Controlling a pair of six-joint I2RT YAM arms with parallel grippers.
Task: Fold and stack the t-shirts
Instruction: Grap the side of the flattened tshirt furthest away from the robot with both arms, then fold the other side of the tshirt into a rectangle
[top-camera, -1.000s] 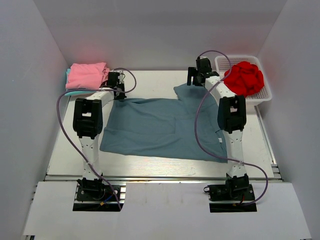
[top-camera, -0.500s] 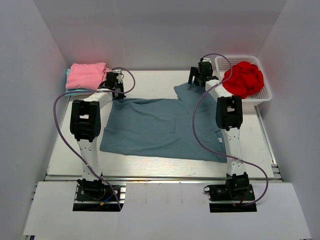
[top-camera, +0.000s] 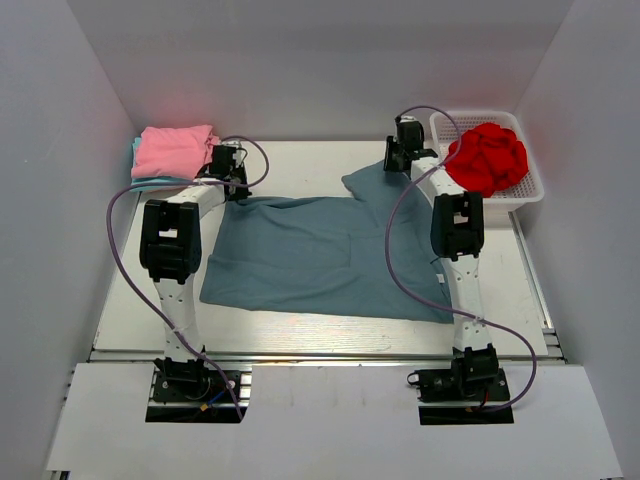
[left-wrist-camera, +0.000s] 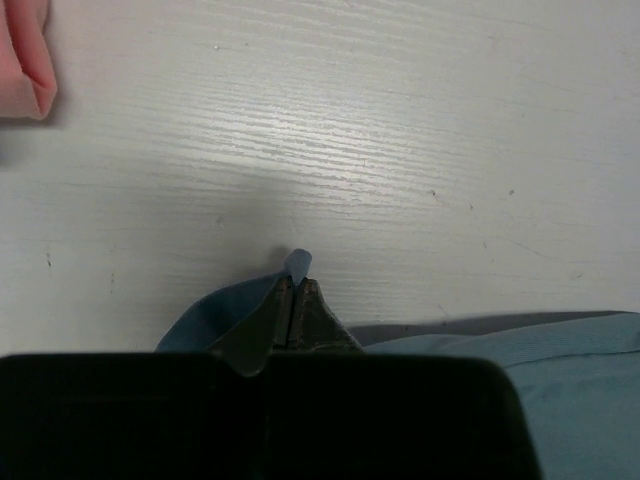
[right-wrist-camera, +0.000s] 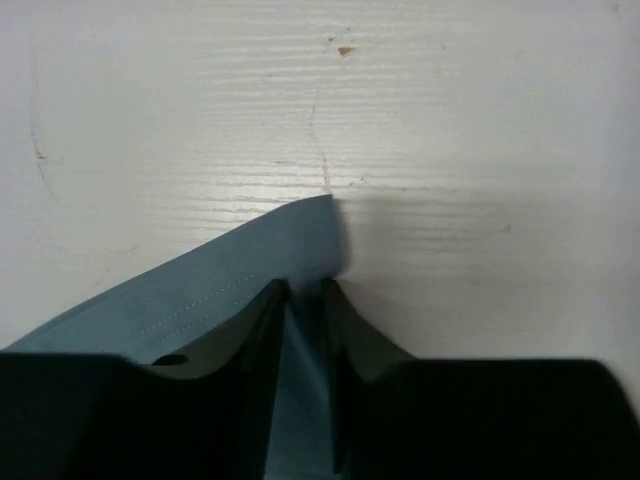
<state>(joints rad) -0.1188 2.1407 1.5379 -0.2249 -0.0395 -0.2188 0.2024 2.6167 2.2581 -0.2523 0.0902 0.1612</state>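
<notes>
Top external view: two arms take the far corners of a blue-grey t-shirt (top-camera: 320, 255) spread flat across the table (top-camera: 300, 165).

The left gripper (left-wrist-camera: 294, 300) is pinched tight on one corner; the right gripper (right-wrist-camera: 300, 320) straddles the other, fingers narrowly apart around the cloth, not clearly clamped. Likely next: firm that grip, then lift both corners evenly toward the near hem.

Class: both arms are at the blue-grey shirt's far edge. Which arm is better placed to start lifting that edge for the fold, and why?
Left. The left gripper is pinched shut on the blue-grey shirt; the right gripper straddles its corner with a gap showing.
</notes>
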